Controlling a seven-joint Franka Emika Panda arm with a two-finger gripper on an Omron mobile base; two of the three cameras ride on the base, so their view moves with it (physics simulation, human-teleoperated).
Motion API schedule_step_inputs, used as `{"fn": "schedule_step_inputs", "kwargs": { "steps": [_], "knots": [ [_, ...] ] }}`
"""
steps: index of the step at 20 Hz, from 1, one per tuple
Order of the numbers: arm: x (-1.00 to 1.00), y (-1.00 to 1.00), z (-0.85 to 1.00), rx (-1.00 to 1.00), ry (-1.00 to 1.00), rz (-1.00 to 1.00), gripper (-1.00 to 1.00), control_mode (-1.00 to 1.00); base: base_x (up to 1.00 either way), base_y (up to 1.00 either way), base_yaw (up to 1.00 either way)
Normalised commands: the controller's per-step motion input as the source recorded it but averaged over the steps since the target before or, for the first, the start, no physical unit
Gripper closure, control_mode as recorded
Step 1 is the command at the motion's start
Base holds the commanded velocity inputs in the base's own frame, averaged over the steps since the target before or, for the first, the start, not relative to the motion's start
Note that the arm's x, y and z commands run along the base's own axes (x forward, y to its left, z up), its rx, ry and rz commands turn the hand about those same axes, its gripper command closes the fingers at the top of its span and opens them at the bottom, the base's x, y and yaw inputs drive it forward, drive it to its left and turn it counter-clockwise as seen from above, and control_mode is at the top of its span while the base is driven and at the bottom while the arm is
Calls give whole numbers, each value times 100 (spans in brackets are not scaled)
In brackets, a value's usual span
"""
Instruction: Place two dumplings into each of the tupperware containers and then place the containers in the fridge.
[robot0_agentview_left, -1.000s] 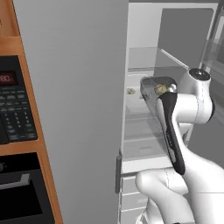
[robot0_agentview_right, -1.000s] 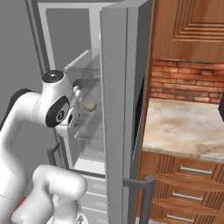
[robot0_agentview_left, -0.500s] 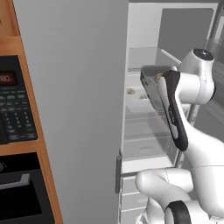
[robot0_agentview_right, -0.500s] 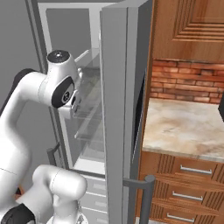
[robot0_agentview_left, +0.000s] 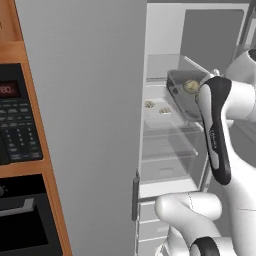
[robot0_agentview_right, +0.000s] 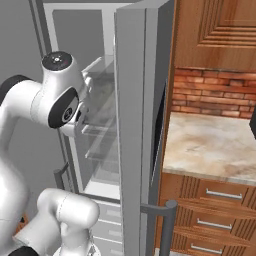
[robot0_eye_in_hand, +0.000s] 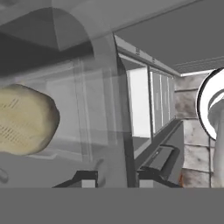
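The fridge (robot0_agentview_left: 85, 125) stands open, white inside. On a glass shelf lies the white tupperware container (robot0_agentview_left: 156, 119) with two dumplings (robot0_agentview_left: 149, 104) in it. The dark grey tupperware container (robot0_agentview_left: 179, 95) hangs tilted just above and to the right of it, a dumpling (robot0_agentview_left: 190, 86) inside, right against my wrist. In the hand view my gripper (robot0_eye_in_hand: 118, 179) is shut on that container's thin grey wall (robot0_eye_in_hand: 124, 144), one fingertip on each side, and a dumpling (robot0_eye_in_hand: 26, 120) looms large at the left. My forearm hides the fingers in the left base view.
A black-panelled oven (robot0_agentview_left: 12, 125) in wood stands left of the fridge door. The other fridge door (robot0_agentview_right: 137, 130) juts out between my arm and a marble counter (robot0_agentview_right: 205, 145) with wooden drawers (robot0_agentview_right: 220, 195) below. Glass shelves (robot0_agentview_right: 100, 125) and lower drawers (robot0_agentview_left: 150, 220) fill the fridge.
My arm has risen and swung right. The dark grey container went up off the shelf level with it, then shifted slightly further right.
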Motion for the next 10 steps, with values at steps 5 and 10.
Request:
{"fn": "schedule_step_inputs", "kwargs": {
  "steps": [5,10],
  "knots": [
    [42,0,46,0,-6,0,100,-100,0,0,0],
    [89,0,42,1,0,0,100,-100,0,0,0]
  ]
}}
